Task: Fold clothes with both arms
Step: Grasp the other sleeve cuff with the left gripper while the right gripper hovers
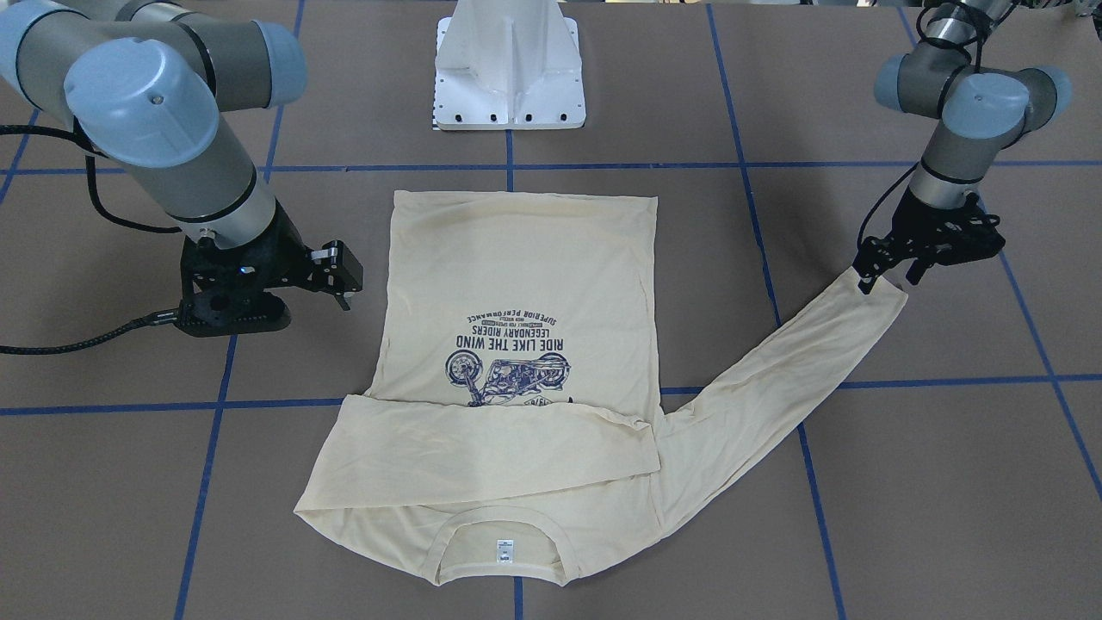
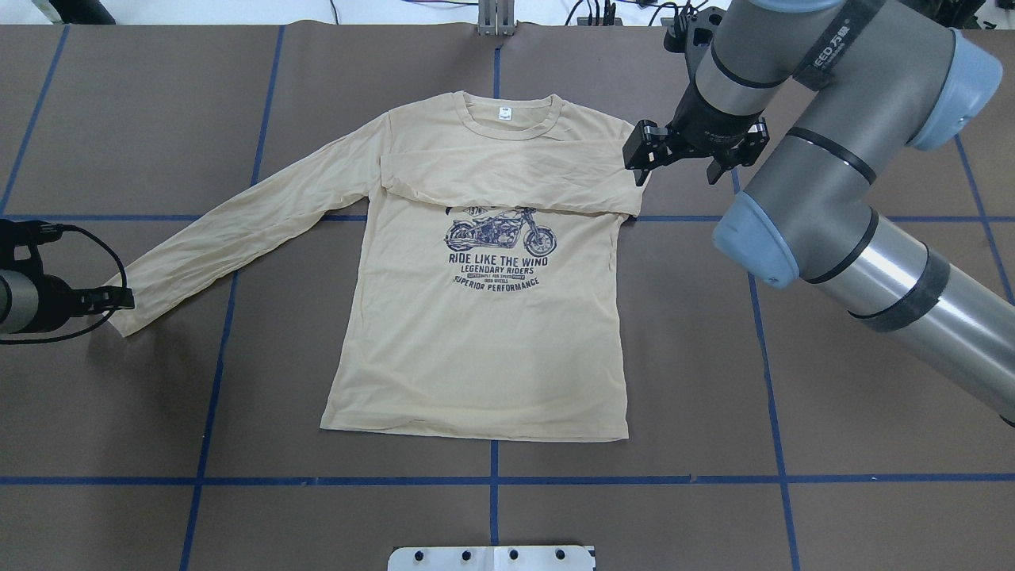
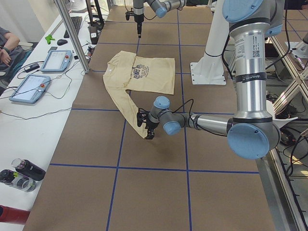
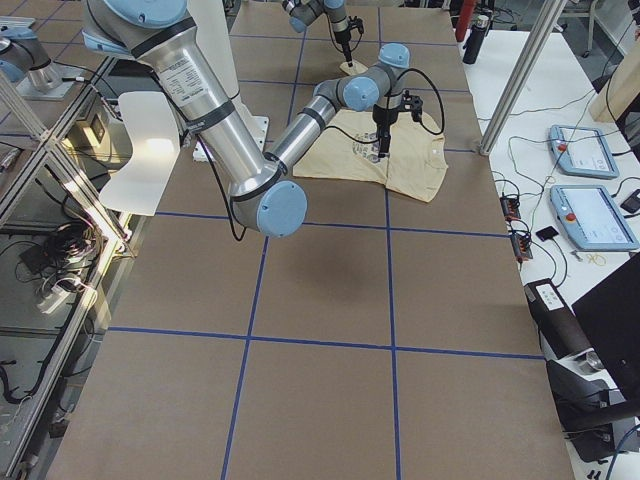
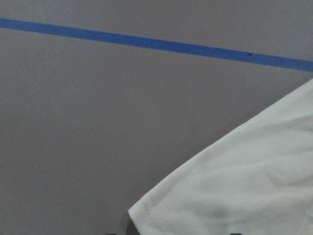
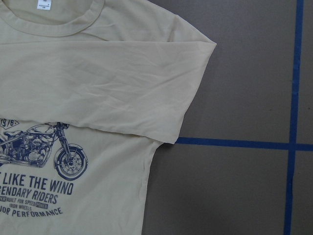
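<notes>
The cream-yellow long-sleeved shirt (image 2: 476, 349) lies flat, motorcycle print up, neck label (image 2: 505, 113) at the far side. One sleeve (image 2: 507, 174) is folded across the chest just above the print. The other sleeve (image 2: 254, 214) stretches out towards my left side. My left gripper (image 1: 889, 280) sits low at that sleeve's cuff (image 5: 234, 196), fingers apart and straddling the cuff's end. My right gripper (image 2: 676, 176) hovers open beside the folded sleeve's shoulder, holding nothing. The right wrist view looks down on the folded sleeve (image 6: 122, 88).
Brown table paper is crossed by blue tape lines (image 2: 492, 480). The white pedestal base (image 1: 508, 69) stands just behind the shirt's hem. A side bench with tablets (image 3: 53, 60), bottles (image 3: 21, 175) and a metal post (image 3: 72, 33) runs along the far edge, and a person (image 3: 7, 43) sits there.
</notes>
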`<state>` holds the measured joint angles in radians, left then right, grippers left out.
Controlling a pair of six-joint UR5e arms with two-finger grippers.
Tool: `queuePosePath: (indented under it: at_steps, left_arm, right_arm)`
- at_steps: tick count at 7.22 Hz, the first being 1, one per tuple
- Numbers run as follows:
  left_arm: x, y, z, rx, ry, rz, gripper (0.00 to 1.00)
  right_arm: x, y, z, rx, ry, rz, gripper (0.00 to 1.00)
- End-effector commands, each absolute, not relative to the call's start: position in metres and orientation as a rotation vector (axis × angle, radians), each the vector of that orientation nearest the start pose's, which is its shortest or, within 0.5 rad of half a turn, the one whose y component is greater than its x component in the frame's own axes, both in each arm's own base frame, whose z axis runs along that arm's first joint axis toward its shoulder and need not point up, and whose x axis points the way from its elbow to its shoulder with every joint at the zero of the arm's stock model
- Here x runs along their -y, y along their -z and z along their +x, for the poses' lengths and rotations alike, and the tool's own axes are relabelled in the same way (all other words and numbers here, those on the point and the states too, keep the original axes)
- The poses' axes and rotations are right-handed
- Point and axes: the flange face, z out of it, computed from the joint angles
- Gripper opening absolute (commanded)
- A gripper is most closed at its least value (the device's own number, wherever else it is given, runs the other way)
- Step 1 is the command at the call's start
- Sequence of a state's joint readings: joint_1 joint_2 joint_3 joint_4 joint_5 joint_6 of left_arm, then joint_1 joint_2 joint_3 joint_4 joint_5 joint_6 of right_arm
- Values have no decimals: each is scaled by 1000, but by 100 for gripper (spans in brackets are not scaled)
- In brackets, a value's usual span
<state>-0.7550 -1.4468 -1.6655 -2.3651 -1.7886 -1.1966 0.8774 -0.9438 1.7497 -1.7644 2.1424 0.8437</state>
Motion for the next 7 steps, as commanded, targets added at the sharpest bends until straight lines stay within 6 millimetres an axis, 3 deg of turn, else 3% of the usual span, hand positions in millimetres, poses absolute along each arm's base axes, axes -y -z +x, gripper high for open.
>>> queuePosePath:
  at_steps: [1,5,7]
  left_arm:
    - [410,-596,273,-757,277,234,48]
    - [410,-592,274,-766,276,234,0]
    - [408,-578,272,-790,274,236,0]
  right_arm:
    - [549,-234,-353,814,34,46,99]
    - [549,-238,-351,810,31,44,99]
    - [548,-243,-351,807,30,39,99]
